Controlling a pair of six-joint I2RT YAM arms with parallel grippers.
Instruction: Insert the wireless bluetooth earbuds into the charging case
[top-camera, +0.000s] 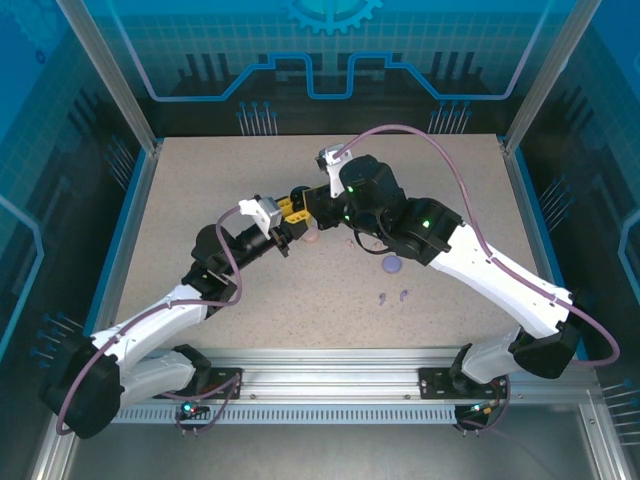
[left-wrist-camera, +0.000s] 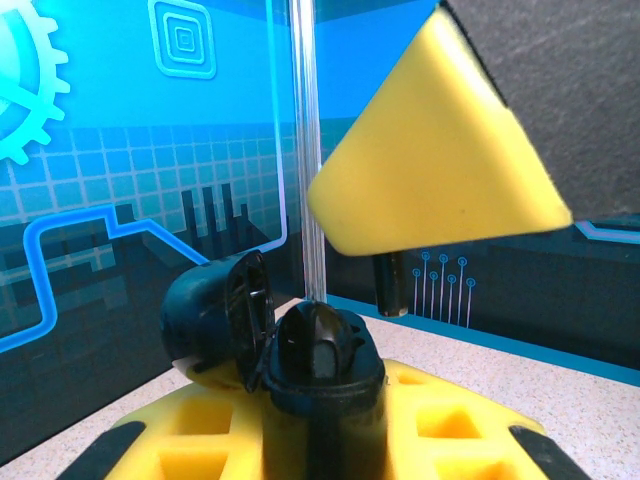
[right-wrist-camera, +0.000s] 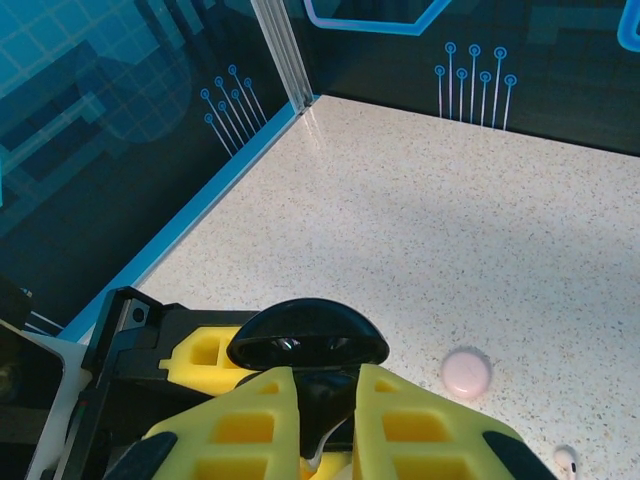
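Glossy black plastic case (left-wrist-camera: 200, 315); matt speckled tabletop (right-wrist-camera: 450, 230); matt yellow plastic end effector fingers (right-wrist-camera: 250, 425)

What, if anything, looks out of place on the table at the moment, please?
Nothing looks damaged or spilled. Two lilac earbuds lie loose on the table, just nearer the arm bases than the lilac case, not in it.

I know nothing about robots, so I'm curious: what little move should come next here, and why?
Probably ease the right gripper straight down. It seems to pinch a small black earbud just above the open round black charging case, which the left gripper clamps with its lid swung aside.
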